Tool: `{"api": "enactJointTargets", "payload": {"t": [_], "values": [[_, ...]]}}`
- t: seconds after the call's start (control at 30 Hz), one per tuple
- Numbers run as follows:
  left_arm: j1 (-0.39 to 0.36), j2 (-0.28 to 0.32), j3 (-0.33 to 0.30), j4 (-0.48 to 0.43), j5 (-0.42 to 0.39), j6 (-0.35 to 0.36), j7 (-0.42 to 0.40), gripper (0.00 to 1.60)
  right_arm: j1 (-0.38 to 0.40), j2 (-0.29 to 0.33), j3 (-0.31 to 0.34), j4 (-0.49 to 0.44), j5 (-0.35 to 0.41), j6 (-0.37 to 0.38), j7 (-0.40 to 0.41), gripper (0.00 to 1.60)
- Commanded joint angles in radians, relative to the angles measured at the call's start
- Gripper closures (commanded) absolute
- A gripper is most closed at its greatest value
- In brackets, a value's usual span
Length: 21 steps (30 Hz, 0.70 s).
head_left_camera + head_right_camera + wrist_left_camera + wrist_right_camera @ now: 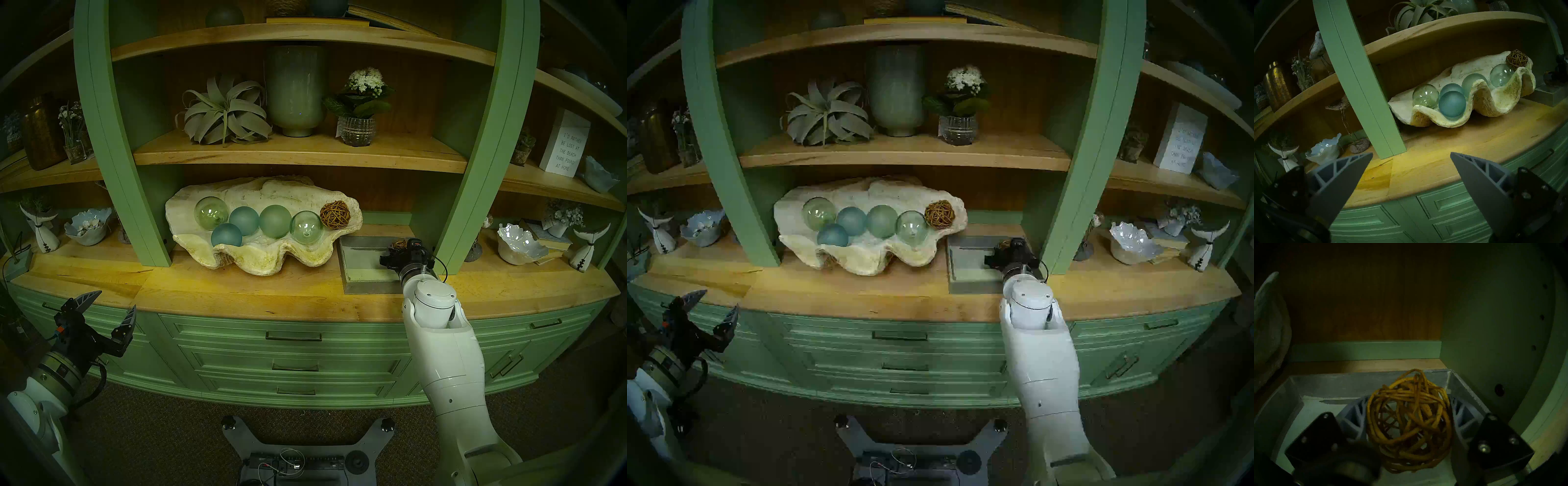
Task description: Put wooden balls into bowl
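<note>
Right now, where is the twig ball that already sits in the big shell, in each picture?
Head left: twig ball at the shell bowl's right end.
Head right: same spot.
Left wrist: upper right, atop the shell's far end.
Right wrist: not there; that ball is another.
Shared landmark: the clear glass ball beside it.

Right arm (pixel 448 366): glossy white shell, rounded segs, small dark screws; silver ring + black wrist block w/ thin black cable loop.
Left arm (pixel 32 404): white, silver collar, black mount, orange tag, black cable.
Left hand (pixel 110 307): black triangular brackets w/ silver screws; grey pointed fingers (pixel 1342 176), open truss ribs.
Right hand (pixel 1409 405): same black brackets, grey ribbed fingers.
Base (pixel 298 451): grey plate, black knobs, wiring.
</note>
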Motion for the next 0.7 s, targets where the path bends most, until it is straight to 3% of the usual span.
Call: {"api": "enactJointTargets", "payload": {"t": [0.0,0.43,0.67], "values": [[-0.003,0.001,-0.002,-0.024,-0.006,-0.004,-0.001,0.0,-0.025,0.026,-0.013,-0.116,-0.031,-0.088,-0.002,1.6],[-0.003,0.002,-0.002,-0.023,-0.005,-0.004,-0.001,0.0,-0.151,0.059,-0.094,-0.254,-0.088,-0.291,0.015,1.6],[-0.003,0.001,-0.003,-0.024,-0.006,-0.004,-0.001,0.0,-0.186,0.068,-0.114,-0.327,-0.113,-0.324,0.017,1.6]]}}
